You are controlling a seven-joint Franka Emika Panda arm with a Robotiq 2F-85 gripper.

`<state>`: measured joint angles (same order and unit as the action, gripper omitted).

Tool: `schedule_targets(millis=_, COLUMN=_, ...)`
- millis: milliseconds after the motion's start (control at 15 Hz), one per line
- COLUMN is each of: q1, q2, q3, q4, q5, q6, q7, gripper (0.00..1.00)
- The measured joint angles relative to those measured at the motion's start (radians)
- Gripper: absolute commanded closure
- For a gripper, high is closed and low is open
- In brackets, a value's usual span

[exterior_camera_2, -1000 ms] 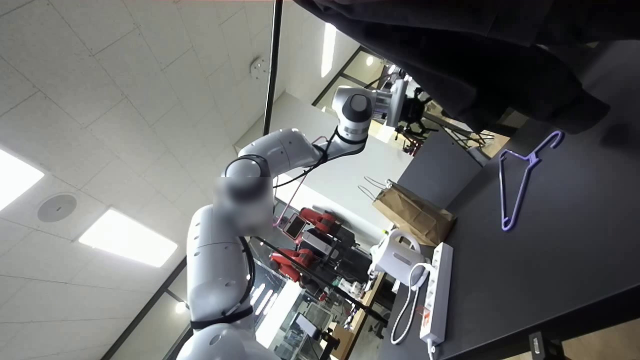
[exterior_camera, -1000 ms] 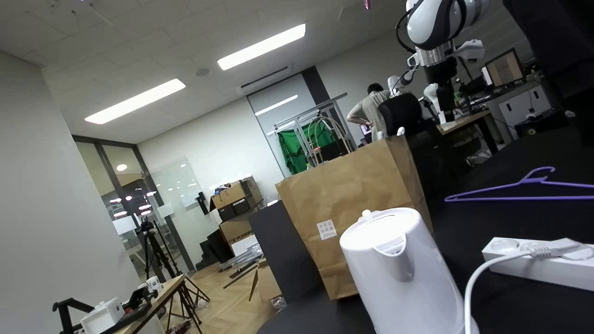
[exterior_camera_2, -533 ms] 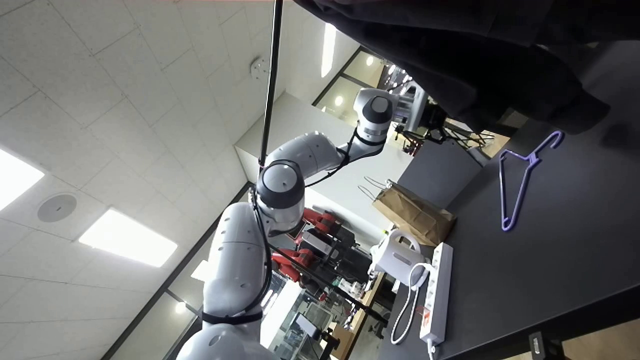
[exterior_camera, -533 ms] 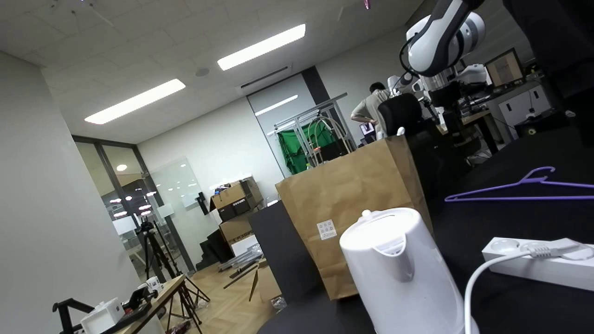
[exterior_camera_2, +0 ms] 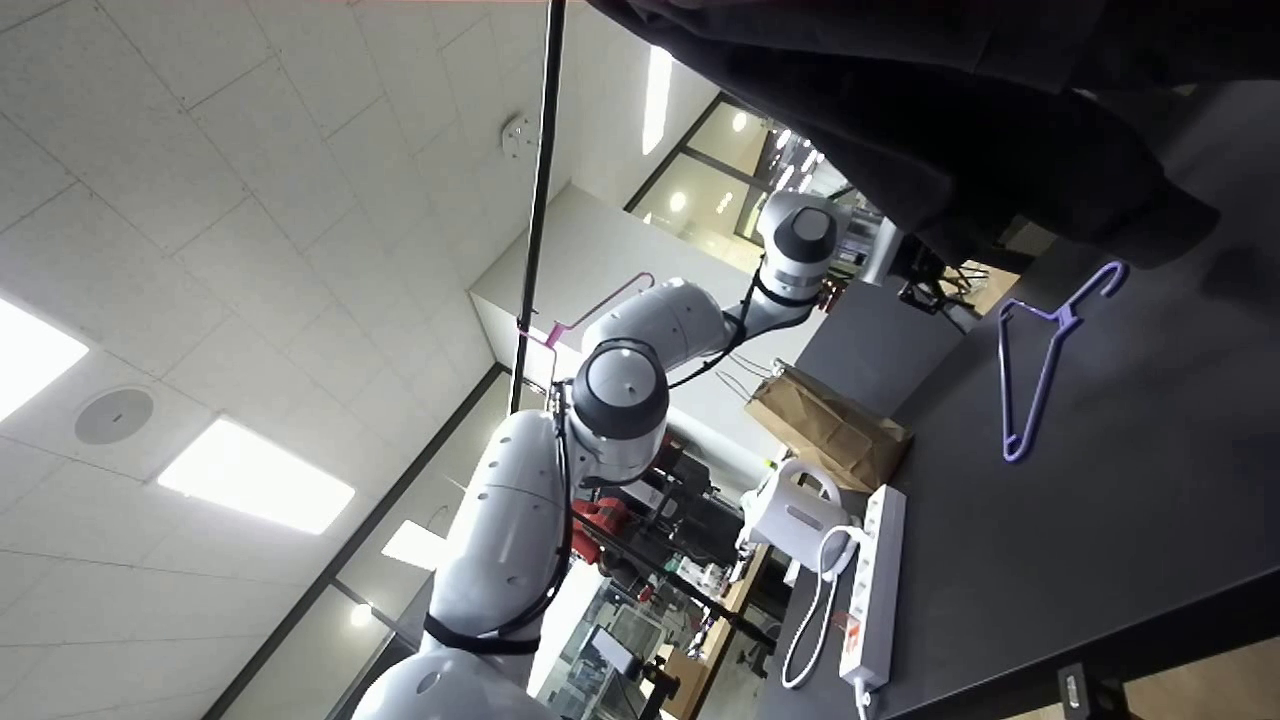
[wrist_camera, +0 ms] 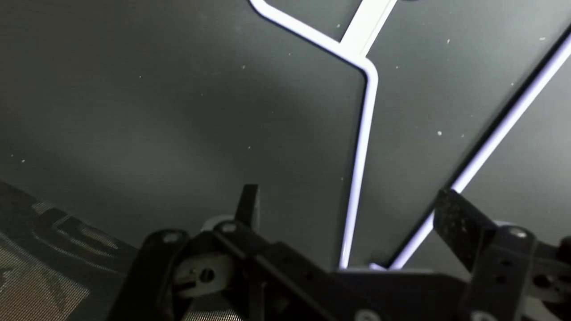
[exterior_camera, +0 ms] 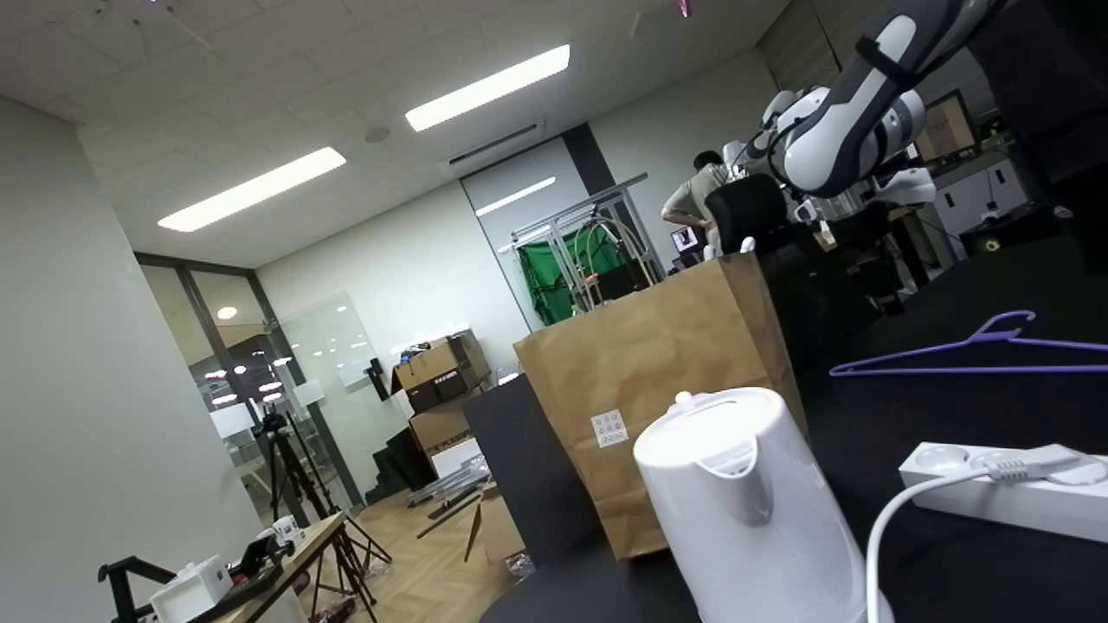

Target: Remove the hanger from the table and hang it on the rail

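The thin purple hanger point(exterior_camera: 969, 371) lies flat on the black table point(exterior_camera: 866, 433). It shows whole on the table point(exterior_camera_2: 1150, 500) in an exterior view point(exterior_camera_2: 1068, 318), hook pointing toward the black cloth. My gripper point(exterior_camera_2: 945, 290) is in the air near the table's far edge, apart from the hanger; it is dark and small in an exterior view point(exterior_camera: 887, 290). In the wrist view the gripper point(wrist_camera: 348, 196) is open and empty, with the hanger point(wrist_camera: 366, 120) beneath; one finger overlaps a bar in the picture. The rail, a black rod point(exterior_camera_2: 541, 170), runs overhead with a pink hanger point(exterior_camera_2: 556, 335) on it.
A white kettle point(exterior_camera: 744, 510), a brown paper bag point(exterior_camera: 658, 346) and a white power strip point(exterior_camera: 1030, 497) with a white cable stand on the table beside the hanger. Black cloth point(exterior_camera_2: 950, 130) hangs close to the gripper and the hanger's hook.
The arm and gripper have moved lower and to the right in an exterior view, closer to the table and the hanger. The pink hanger is more uncovered. The purple hanger has not moved.
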<state>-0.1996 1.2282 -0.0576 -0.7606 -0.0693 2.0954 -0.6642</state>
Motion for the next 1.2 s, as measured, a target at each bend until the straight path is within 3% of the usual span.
schedule_targets(millis=600, q1=-0.002, q2=0.103, q3=-0.031, q4=0.128, q5=-0.040, q6=-0.141, q7=0.003, gripper=0.00)
schedule_targets(millis=1200, q1=-0.002, q2=0.112, q3=-0.031, q4=0.149, q5=-0.048, q6=-0.158, q7=0.010, gripper=0.00)
